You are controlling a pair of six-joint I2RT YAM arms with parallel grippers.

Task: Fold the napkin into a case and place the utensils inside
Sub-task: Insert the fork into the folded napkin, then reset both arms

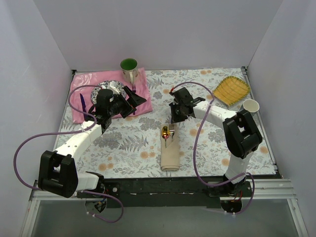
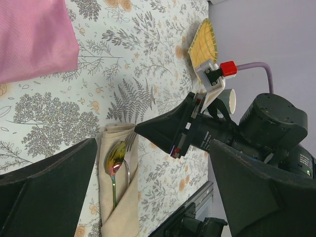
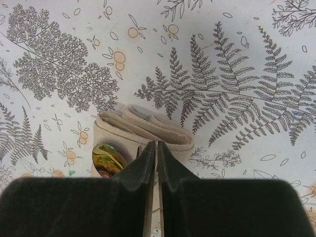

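Found spoon point(image 2: 114, 160) and fork point(image 2: 131, 141) seated heads-out in case point(image 2: 124, 212).
Held right gripper point(image 3: 157, 154) pinched together above; left gripper point(image 1: 134, 102) spread wide, parked clear.

Bright, even overhead light casts soft shadows; all views are sharp, with the spoon point(image 3: 107, 160) glinting.

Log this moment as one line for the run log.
case: folded | spoon, fork: tucked in case | left jaws: open, empty | right jaws: shut, near case end
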